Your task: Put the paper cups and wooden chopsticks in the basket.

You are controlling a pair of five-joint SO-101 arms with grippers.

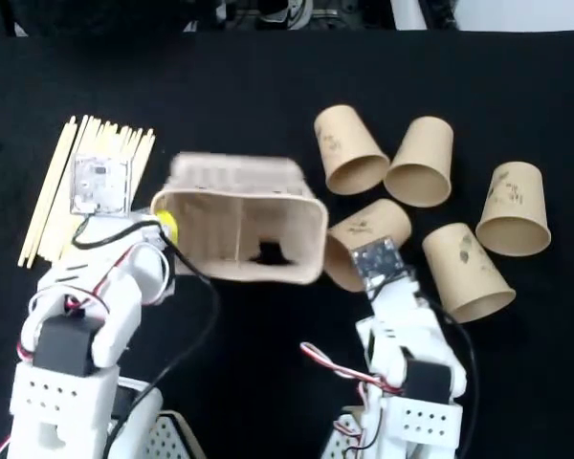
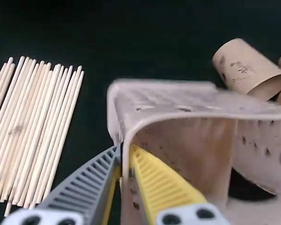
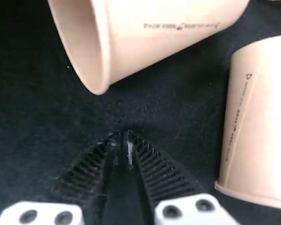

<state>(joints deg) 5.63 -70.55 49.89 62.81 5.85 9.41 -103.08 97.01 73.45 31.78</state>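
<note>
While I look down from the high view, the basket (image 1: 239, 225) is held above the desk, a little left of the middle (image 1: 268, 86), its open mouth turned up toward the camera so that I can see a divider inside. My left gripper (image 1: 163, 228) is clamped on the basket's left wall. In the left wrist view the grey finger (image 2: 91, 176) lies outside that wall and the yellow finger (image 2: 154, 183) inside it, the two pinching the basket (image 2: 187, 122) just below its rim. Its base is lifted off the desk. The wooden chopsticks (image 1: 48, 196) lie side by side in a loose bundle near the far-left corner, just beside the basket and partly under my left wrist. On the right half lie five paper cups (image 1: 423, 161) on their sides: two toward the far edge, the leftmost cup (image 1: 349, 148) touching its neighbour, one cup near the right edge (image 1: 512, 208), one closer to the near edge (image 1: 466, 271), and one cup near the basket (image 1: 368, 229), half under my right arm. My right gripper (image 3: 122, 140) has its fingers together on nothing, low over bare desk between two cups — touching neither.
</note>
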